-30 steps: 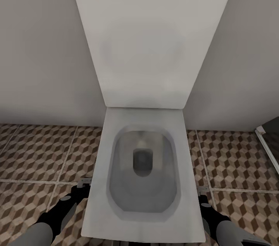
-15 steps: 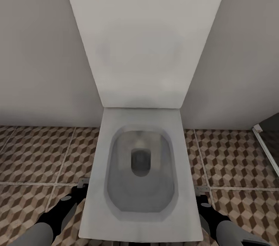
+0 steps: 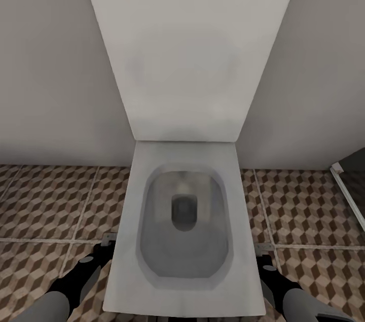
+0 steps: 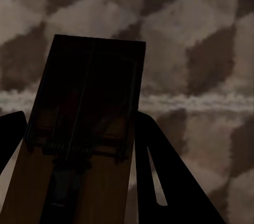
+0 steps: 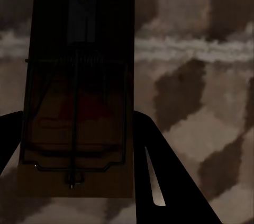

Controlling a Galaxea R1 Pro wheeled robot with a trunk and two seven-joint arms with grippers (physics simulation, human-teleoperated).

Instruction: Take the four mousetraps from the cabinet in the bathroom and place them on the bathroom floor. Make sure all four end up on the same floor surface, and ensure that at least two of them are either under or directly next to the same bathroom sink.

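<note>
In the left wrist view a brown wooden mousetrap with a dark wire spring sits between the dark fingers of my left gripper, which is shut on it above the bathroom floor. The right wrist view has a second mousetrap clamped in my right gripper over the cube-patterned tiles. From the head camera, the left gripper hangs low beside the toilet's left edge and the right gripper by its right edge. The cabinet and the sink are out of view.
A white toilet with its lid up against the wall stands straight ahead between my arms. Patterned floor stretches to both sides of it. A dark opening with a pale frame lies at the far right.
The head view shifted slightly a second ago, with the toilet sliding a little to the left in the picture. Both arms and the held traps stay as they were.
</note>
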